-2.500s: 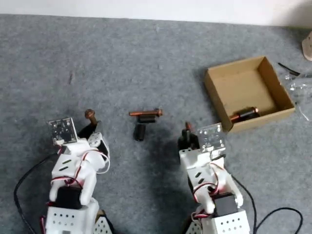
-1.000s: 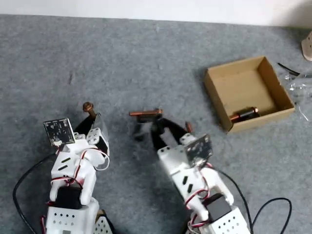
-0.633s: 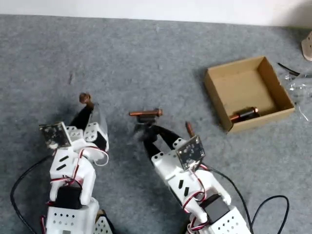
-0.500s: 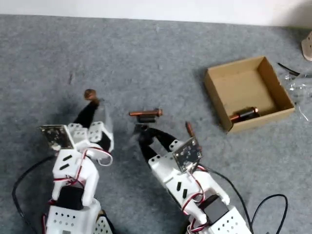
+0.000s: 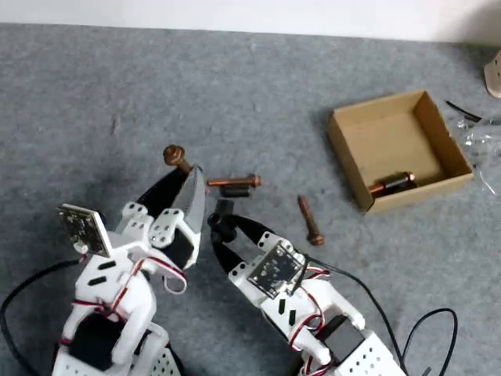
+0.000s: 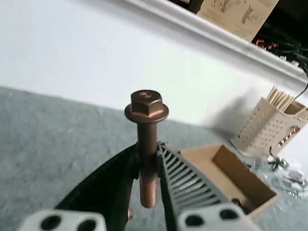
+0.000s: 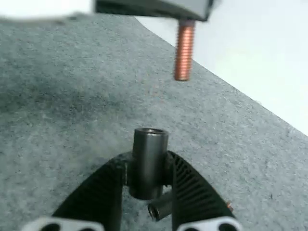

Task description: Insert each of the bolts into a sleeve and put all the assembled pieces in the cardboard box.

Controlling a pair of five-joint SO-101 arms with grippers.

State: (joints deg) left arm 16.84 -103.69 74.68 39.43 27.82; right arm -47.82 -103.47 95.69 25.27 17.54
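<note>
Clamping the bolt (image 6: 146, 109) mid-shank, head up, the left claw (image 6: 147, 161) leaves its tip free; the right claw (image 7: 147, 169) pinches the sleeve (image 7: 150, 151) round its middle, bore upward, nearby. Both look rigid, smooth and apt to slip or twist. The box (image 5: 342, 149) sits far right on the tabletop (image 5: 235, 94). Neither part shows readable marks.

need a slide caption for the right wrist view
Right claw grips a black sleeve, its open end visible, with the threaded tip of a copper bolt beyond it.

Left gripper (image 5: 188, 171) grips a bolt (image 5: 174, 156); right gripper (image 5: 221, 223) a sleeve (image 5: 217, 226) (one loose bolt (image 5: 233, 182) lies just beyond).
</note>
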